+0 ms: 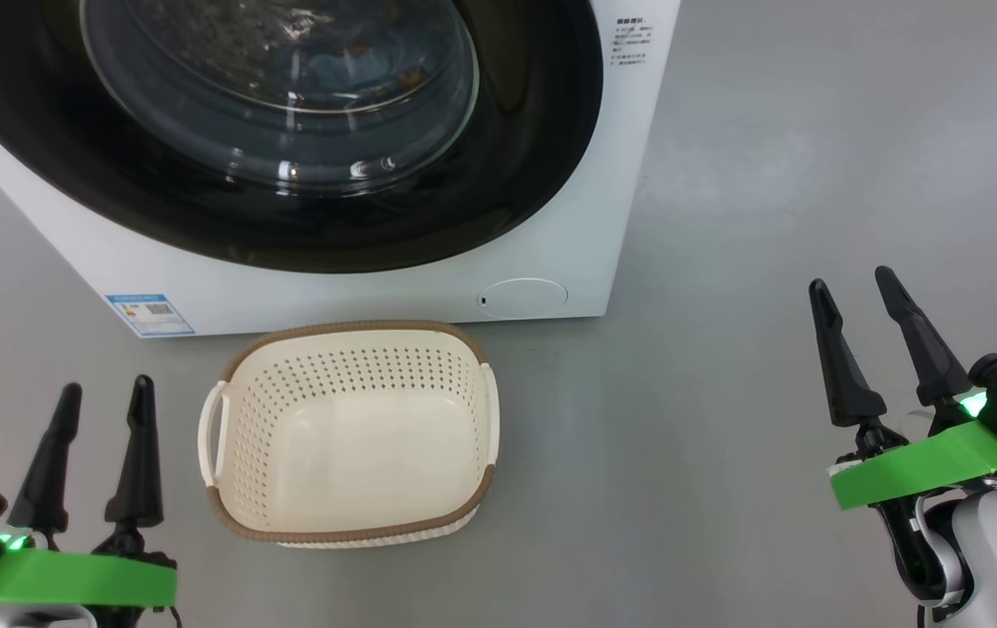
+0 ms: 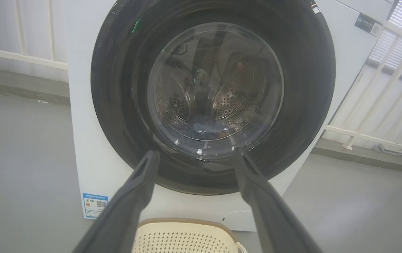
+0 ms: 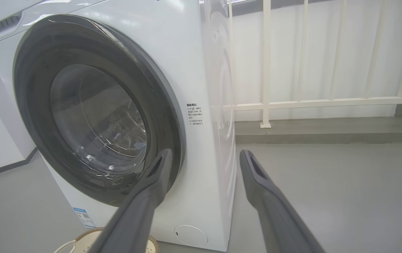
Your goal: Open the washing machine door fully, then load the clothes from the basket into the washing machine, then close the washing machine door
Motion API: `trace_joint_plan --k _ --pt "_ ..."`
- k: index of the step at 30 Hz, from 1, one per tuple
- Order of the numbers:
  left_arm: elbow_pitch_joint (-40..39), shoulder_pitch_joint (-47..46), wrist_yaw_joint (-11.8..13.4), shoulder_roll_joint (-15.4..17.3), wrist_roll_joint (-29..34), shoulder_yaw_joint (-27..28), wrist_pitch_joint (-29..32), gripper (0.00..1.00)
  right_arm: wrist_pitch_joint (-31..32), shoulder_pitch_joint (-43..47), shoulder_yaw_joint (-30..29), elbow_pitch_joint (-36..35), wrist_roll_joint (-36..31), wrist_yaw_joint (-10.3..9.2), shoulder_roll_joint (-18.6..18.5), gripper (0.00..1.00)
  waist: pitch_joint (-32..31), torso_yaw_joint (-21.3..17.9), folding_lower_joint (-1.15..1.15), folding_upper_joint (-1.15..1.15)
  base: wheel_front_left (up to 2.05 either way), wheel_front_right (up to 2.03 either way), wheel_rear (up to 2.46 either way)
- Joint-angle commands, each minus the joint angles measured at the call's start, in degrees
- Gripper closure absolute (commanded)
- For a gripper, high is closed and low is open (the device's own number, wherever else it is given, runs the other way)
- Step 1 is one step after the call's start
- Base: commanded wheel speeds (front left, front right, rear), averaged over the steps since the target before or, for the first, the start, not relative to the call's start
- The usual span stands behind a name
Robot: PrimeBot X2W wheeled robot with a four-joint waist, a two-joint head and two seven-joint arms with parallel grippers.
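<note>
Your washing machine (image 1: 629, 174) has its door (image 1: 542, 113) shut; right wrist view adds the washer's side. Head view gives the whole basket (image 1: 358, 453) just before it. Left wrist view catches blue clothes (image 2: 201, 127) behind the glass. Your left gripper (image 1: 107, 385) and right gripper (image 1: 851, 279) are both spread.

basket (image 1: 350, 515) before washing machine (image 1: 376, 296) (touching?)

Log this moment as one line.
washing machine door: shut | basket: empty, on floor before washing machine | clothes: blue fabric behind door glass | left jaws: open, empty | right jaws: open, empty
</note>
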Motion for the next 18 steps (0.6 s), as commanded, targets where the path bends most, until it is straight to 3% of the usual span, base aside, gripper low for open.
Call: trace_joint_plan --k 1,2,7,13,18 --pt "-1.16 -1.04 0.04 1.46 -1.51 1.53 -0.36 0.00 -0.06 -0.02 1.21 -1.13 -0.60 -0.22 -0.46 0.00 -0.10 0.05 0.00 0.00 0.00 0.00 0.00" --pt "0.18 0.02 0.01 -0.16 -1.48 -0.30 0.03 1.00 -0.01 0.02 0.02 0.23 0.04 0.01 0.08 1.00 -0.09 0.04 0.00 0.00 0.00 0.00 0.00" --pt "2.46 0.85 0.01 -2.99 -1.84 -1.10 0.16 1.00 0.19 1.70 0.30 3.15 0.72 0.02 1.99 1.00 -0.11 0.05 0.00 0.00 0.00 0.00 0.00" --pt "2.21 1.16 0.03 -3.53 -4.55 -0.55 1.09 1.00 0.99 2.22 -0.12 2.90 4.21 0.01 2.21 1.00 -0.71 0.08 0.13 0.00 0.00 0.00 0.00" --pt "2.37 1.16 0.06 -3.96 -6.79 -0.10 1.87 1.00 1.66 2.34 -0.46 3.12 7.11 0.00 2.40 1.00 -0.96 0.10 0.01 0.00 0.00 0.00 0.00"
